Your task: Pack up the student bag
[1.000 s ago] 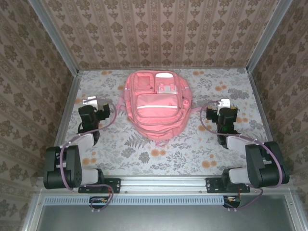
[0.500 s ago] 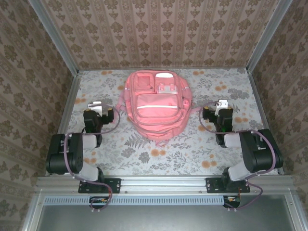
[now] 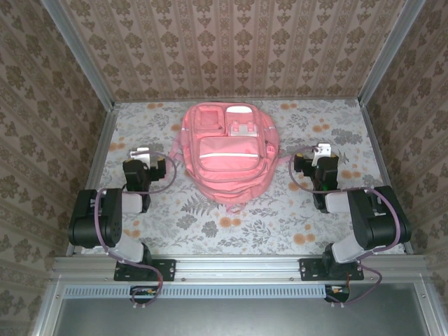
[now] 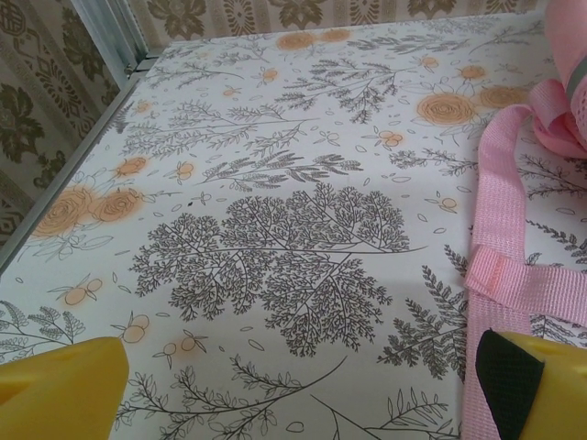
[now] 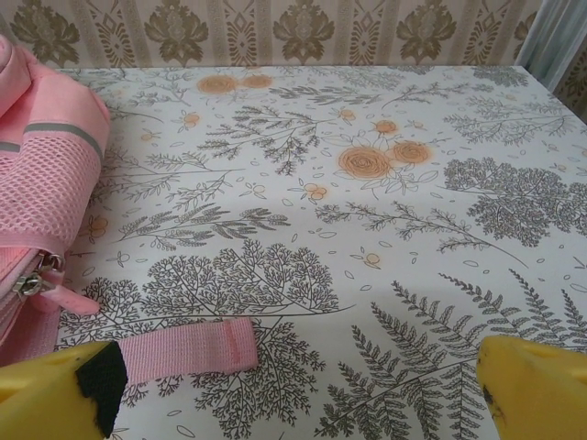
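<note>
Brown damask wallpaper lines the enclosure on three sides, with bare metal rails at the corners. Below it the worktop is covered in a white sheet printed with grey ferns and orange flowers. Toward the back, in the middle, lies the student bag, a soft, rounded pink fabric backpack lying flat with its front pockets up and a pale stripe across the larger one. A flat woven pink strap trails over the sheet on its left side. On its right are a mesh side pocket and a short strap end. Both arms are folded low, elbows back near their bases. The left pincer is left of the bag and the right pincer right of it, each released, yellow fingers wide apart, grasping nothing.
</note>
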Robot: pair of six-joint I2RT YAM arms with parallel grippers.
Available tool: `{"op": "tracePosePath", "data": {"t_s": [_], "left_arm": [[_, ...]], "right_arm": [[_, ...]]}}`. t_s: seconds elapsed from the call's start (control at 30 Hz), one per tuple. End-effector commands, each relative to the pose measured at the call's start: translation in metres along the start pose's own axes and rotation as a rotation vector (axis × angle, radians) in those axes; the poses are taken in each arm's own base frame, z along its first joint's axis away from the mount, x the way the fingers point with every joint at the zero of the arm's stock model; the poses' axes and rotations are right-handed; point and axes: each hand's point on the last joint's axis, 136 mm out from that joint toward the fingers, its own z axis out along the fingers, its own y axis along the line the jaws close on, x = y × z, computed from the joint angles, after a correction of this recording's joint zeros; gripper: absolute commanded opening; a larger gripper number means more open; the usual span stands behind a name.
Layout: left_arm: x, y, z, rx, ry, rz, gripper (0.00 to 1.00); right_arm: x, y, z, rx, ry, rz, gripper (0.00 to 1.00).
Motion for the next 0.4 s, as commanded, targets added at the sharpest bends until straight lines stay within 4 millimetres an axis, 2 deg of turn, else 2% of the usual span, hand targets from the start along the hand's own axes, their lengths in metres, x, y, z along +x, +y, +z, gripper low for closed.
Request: {"op": "tracePosePath", "data": {"t_s": [0.0,0.37], "left_arm": [[-0.013,-0.0028,0.0028,0.01,-0.031,0.02,1.0],[-0.0122,-0.003,0.0041,0.028,-0.022,0.012,1.0]], "right_arm": [[-0.0033,0.0029,0.0039,-0.02,-0.001,0.013,1.0],[-0.0034,0.0031,0.0042,-0.03,0.0,0.018,1.0]]}}
